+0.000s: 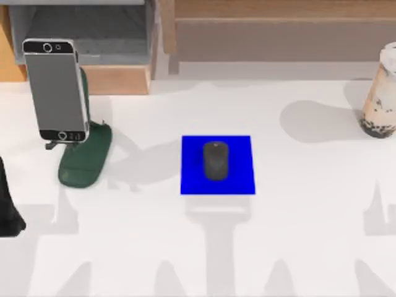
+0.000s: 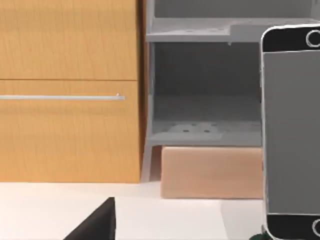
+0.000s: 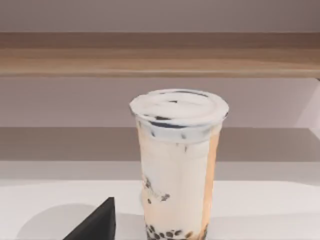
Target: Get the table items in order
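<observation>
Slim grey-screen smartphone (image 1: pixel 55 90) upright on dark green stand (image 1: pixel 86 159); matte oval mouse (image 1: pixel 215 160) on flat blue mat (image 1: pixel 217 164); clear milk-tea cup (image 1: pixel 380 93) upright at table's right. Gripper states: cannot tell.

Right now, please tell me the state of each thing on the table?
smartphone: upright, propped on the phone stand.
mouse: lying on the blue mat, near its middle.
milk tea cup: upright, lid on, at the table's right edge.
left arm: at the table's left edge, touching nothing.

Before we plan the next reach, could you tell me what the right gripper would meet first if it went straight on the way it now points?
Most likely the milk tea cup, standing upright on the table directly ahead in the right wrist view; how far off it stands is unclear.
</observation>
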You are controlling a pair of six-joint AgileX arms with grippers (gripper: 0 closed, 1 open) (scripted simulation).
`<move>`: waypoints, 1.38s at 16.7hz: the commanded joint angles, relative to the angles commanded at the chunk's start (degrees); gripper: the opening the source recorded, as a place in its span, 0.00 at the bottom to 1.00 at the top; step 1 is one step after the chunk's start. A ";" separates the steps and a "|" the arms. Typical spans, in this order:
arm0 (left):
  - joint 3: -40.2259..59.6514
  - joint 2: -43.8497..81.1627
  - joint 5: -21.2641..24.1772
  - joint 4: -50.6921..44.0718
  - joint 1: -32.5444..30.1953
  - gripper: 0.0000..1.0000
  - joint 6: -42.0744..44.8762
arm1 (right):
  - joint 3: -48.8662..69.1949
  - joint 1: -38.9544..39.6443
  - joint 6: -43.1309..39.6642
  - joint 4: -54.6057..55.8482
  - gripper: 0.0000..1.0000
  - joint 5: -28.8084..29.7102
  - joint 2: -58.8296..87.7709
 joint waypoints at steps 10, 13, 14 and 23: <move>0.00 0.00 0.00 0.00 0.00 1.00 0.00 | 1.75 -0.37 2.14 25.35 1.00 -0.20 35.06; 0.00 0.00 0.00 0.00 0.00 1.00 0.00 | 4.19 -0.15 2.59 37.75 1.00 0.09 52.15; 0.00 0.00 0.00 0.00 0.00 1.00 0.00 | 5.28 -0.03 2.66 42.14 1.00 0.26 58.08; 0.00 0.00 0.00 0.00 0.00 1.00 0.00 | 19.91 1.88 1.51 80.11 1.00 3.23 107.30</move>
